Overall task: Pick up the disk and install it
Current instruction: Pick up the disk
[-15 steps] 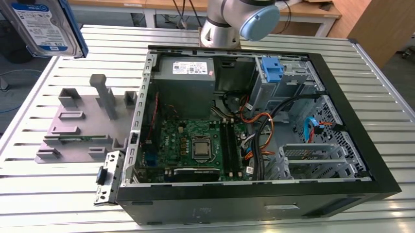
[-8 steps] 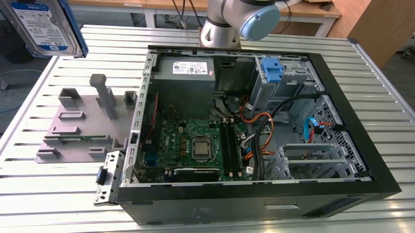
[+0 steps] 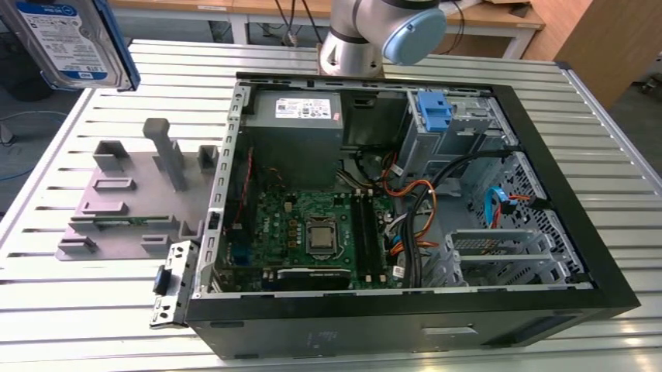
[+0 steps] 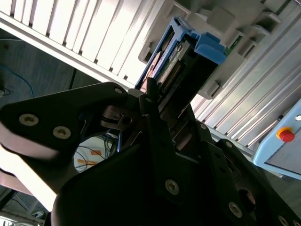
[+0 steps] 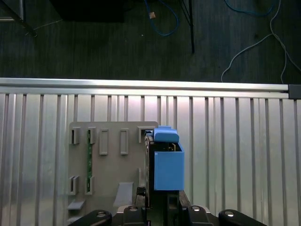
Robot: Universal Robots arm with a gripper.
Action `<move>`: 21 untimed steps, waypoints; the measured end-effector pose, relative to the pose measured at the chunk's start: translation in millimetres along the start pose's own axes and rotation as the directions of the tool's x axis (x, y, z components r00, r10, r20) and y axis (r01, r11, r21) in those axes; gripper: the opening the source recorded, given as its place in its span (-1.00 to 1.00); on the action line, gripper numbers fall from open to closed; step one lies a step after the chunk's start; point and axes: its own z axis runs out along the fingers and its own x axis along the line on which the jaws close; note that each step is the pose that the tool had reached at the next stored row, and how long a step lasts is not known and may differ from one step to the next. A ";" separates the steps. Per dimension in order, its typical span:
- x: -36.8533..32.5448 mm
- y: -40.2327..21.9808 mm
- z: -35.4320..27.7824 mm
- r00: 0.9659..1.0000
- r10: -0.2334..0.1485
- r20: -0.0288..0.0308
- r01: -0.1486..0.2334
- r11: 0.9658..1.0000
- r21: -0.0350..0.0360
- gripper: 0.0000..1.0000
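Hand (image 4: 163, 101) clamps disk (image 3: 77, 43) high above grey fixture (image 3: 129, 194) on slatted table (image 3: 83, 298).

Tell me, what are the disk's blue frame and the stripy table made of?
The blue frame around the disk looks like smooth matte plastic: even colour, moulded edges. The table seems bare aluminium: pale, ribbed, glinting.
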 end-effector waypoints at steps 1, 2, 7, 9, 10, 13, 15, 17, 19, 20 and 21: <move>-0.1 0.1 -1.3 1.000 0.000 0.000 0.000 1.000 0.000 -0.31; -0.2 0.1 -2.7 1.000 0.000 0.000 0.000 1.000 0.000 -0.31; -0.7 0.5 -9.0 1.000 0.000 0.000 0.000 1.000 0.000 -0.31; -0.9 0.6 -11.8 1.000 0.000 0.000 0.000 1.000 0.000 -0.31; -1.0 0.7 -13.2 1.000 0.000 0.000 0.000 1.000 0.000 -0.31; -1.3 0.9 -17.4 1.000 0.000 0.000 0.000 1.000 0.000 -0.31; -1.5 1.0 -19.3 1.000 0.000 0.000 0.000 1.000 0.000 -0.31; -1.6 1.1 -20.4 1.000 0.000 0.000 0.000 1.000 0.000 -0.31; -1.6 1.0 -20.4 1.000 0.000 0.000 0.000 1.000 0.000 -0.31; -1.6 1.0 -20.5 1.000 0.000 0.000 0.000 1.000 0.000 -0.31; -1.6 1.1 -20.6 1.000 0.000 0.000 0.000 1.000 0.000 -0.31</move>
